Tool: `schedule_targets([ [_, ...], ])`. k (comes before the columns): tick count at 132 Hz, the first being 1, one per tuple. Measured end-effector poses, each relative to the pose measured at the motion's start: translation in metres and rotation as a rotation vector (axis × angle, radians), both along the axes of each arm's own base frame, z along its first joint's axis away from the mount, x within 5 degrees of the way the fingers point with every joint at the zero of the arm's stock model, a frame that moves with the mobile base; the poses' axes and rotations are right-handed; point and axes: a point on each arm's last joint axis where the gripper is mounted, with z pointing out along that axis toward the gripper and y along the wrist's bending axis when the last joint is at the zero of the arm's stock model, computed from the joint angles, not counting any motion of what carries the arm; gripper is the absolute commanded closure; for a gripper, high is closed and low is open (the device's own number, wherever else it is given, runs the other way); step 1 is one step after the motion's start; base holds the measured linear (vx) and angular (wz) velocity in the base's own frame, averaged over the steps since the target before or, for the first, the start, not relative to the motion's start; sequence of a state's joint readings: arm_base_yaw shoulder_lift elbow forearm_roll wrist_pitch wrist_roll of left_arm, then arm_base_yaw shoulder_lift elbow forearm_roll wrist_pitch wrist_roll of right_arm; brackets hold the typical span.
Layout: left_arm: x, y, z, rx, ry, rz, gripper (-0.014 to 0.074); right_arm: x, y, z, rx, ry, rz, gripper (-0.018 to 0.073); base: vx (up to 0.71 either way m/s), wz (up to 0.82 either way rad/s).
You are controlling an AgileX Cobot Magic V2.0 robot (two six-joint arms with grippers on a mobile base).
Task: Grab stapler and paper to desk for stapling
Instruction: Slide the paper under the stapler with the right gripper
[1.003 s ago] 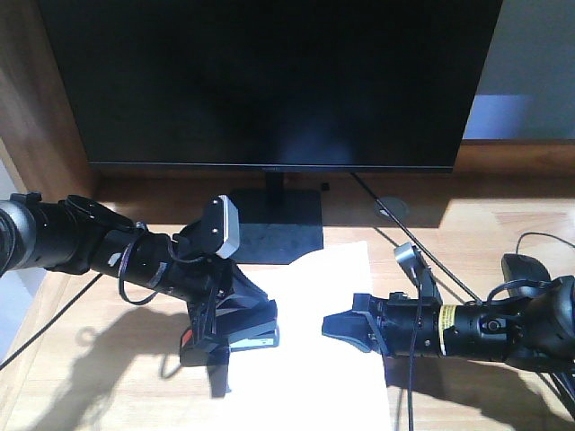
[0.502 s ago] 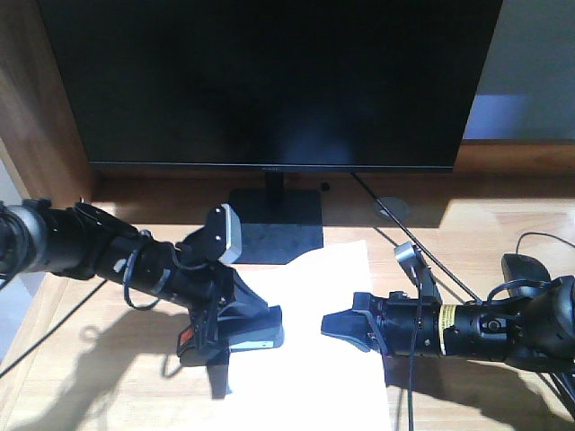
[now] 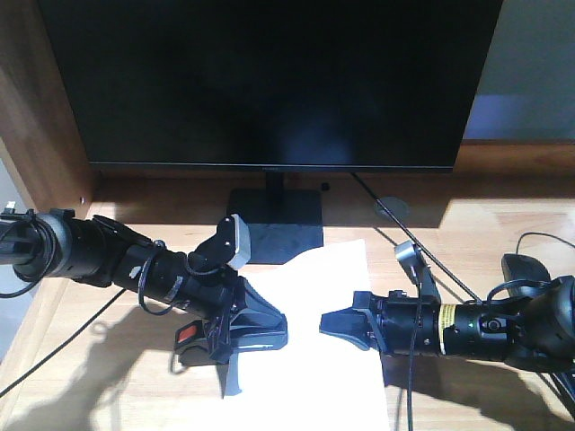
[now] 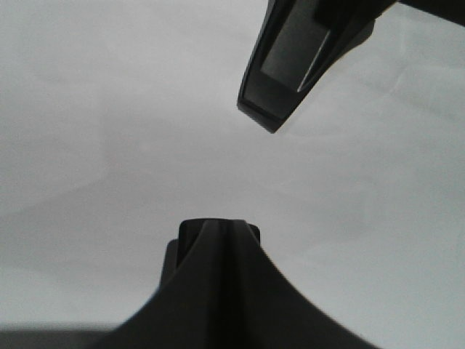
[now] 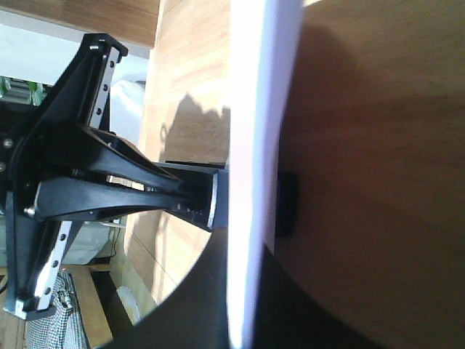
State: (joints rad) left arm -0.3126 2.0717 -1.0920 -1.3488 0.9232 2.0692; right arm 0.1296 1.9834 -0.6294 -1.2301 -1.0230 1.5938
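Since a second ago my left arm has slid rightward and forward, so the left pincer point(image 3: 256, 330) now sits over the left edge of the paper point(image 3: 314, 341), and the stapler point(image 3: 187, 337), its red patch showing, is still held in that pincer. From the left wrist view the jaws stand wide apart with white sheet showing between them, kept from closing by the stapler. My right pincer point(image 3: 346, 325) hasn't budged; the right wrist view shows it clamped on the paper's right edge, one finger above and one below, the sheet seen edge-on. The monitor point(image 3: 269, 81) stands behind, clear of both arms. My judgement: the stapler is in my left grip at the sheet's left edge and the next job is lining the two up. To do that well I'd keep the right grip steady so the sheet doesn't skate, lift the left arm before swinging back so the stapler doesn't crease the paper, then come down square on the sheet's edge
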Motion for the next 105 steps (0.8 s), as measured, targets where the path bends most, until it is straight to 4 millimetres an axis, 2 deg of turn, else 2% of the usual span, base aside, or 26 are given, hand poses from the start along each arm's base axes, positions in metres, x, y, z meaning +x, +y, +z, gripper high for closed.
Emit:
schedule_targets([
  [34,0.000,0.000,0.001,-0.002,-0.001,-0.004,0.0603,0.000,0.000,0.000,0.001,0.000,0.000,0.0562,0.00,0.00],
  [54,-0.001,0.000,0.010,0.021,-0.048,-0.020,0.0603,0.000,0.000,0.000,0.002,0.000,0.001,0.0562,0.00,0.00],
  [82,-0.005,0.006,0.041,0.070,-0.179,-0.034,0.0603,0.000,0.000,0.000,0.003,-0.001,0.000,0.0562,0.00,0.00],
  [105,-0.009,0.009,0.075,0.060,-0.284,-0.020,0.0603,0.000,0.001,0.001,0.014,-0.003,0.003,0.0554,0.00,0.00],
])
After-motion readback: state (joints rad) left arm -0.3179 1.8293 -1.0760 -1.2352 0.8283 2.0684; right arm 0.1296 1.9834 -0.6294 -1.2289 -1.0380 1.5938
